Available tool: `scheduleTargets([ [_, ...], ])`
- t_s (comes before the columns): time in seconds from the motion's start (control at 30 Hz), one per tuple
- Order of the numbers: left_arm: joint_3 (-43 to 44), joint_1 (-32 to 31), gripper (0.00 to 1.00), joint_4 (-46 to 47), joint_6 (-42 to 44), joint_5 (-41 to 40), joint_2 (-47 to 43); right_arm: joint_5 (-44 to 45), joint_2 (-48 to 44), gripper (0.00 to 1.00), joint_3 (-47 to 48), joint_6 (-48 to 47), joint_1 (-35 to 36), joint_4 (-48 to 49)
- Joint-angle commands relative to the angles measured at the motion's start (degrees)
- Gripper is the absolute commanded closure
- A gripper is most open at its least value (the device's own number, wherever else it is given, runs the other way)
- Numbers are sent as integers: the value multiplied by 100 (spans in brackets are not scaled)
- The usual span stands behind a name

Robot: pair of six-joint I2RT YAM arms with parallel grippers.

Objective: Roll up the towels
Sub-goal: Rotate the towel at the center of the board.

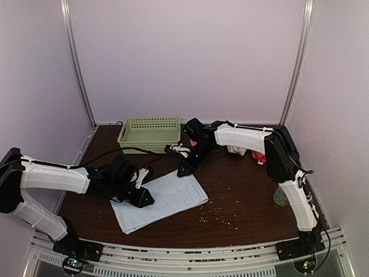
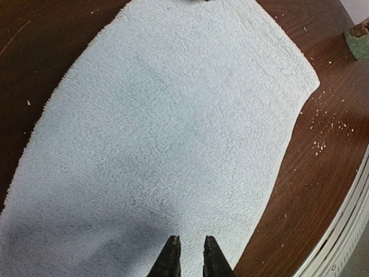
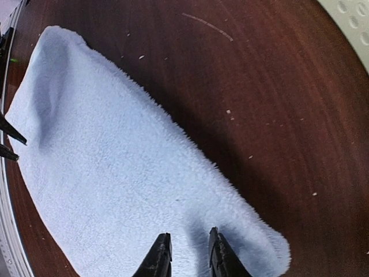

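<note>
– Texture, left side first?
– Left tool (image 2: 190, 241): black tapered fingers, jaws a narrow slit apart, nothing clamped, tips over one end of the pale blue towel (image 1: 173, 193). Towel is terry with a fine looped nap, a rectangle with rounded corners. It's spread mostly flat on the worktop (image 1: 242, 179), left of centre.
– Worktop?
– Dark brown, wood-look, glossy. Pale crumbs (image 1: 222, 214) scattered right of the towel.
– Behind it?
– Basket (image 1: 150, 131): sage green plastic, rectangular, walls perforated in neat rows. Sits at the back edge, apart from the towel.
– Right tool?
– Right tool (image 3: 189, 234): same black fingers, jaws slightly parted, nothing gripped. It's over the towel's far corner; can't tell if the tips touch the pile.
– Further right?
– Off-white towel (image 1: 235, 150): soft bunched heap behind the right arm, mostly hidden. Red thing (image 1: 259, 157) just beside it, shape unclear. Greenish round thing (image 1: 281, 199) near the right edge, half hidden by the arm.
</note>
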Motion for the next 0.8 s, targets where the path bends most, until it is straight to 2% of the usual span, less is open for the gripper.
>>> scheduleTargets([
  [0.0, -119, -19, 85, 192, -191, 196, 63, 594, 63, 77, -118, 117, -143, 339],
  [0.17, -202, -18, 88, -42, -136, -27, 159, 770, 58, 77, -594, 285, -417, 422],
  [0.33, 10, -12, 91, -525, -42, -869, 608, 1096, -720, 78, -1978, 115, -553, 621],
  [0.53, 899, 273, 92, -915, 210, -1698, 1543, 861, -1772, 77, -3557, 85, -526, 521],
  [0.63, 1500, 659, 92, -775, 369, -1727, 2061, 557, -2245, 76, -4059, -2, -351, 413],
  [0.77, 2246, 979, 92, -366, 674, -1456, 2664, 61, -2620, 71, -4466, -250, 311, 457],
])
